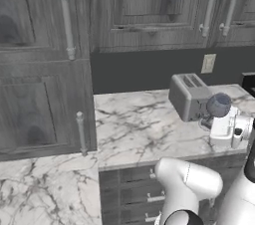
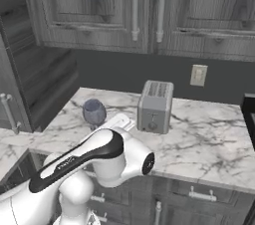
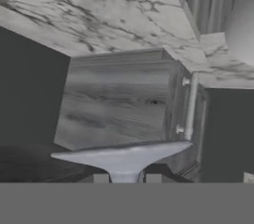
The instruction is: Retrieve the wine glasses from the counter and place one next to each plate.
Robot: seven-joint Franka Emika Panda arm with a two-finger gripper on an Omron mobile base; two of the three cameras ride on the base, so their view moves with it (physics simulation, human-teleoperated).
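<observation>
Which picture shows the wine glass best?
The right base view: the wine glass has its round bowl clear above the arm. The left base view shows the bowl at the hand; the hand view shows just its foot.

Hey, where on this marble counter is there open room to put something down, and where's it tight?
The counter is bare on the stretch between the tall cabinet and the toaster, out to the front edge. In the right base view, another bare patch runs from the toaster toward the dark appliance. It's crowded beside the toaster, where the tool holds a wine glass.
</observation>
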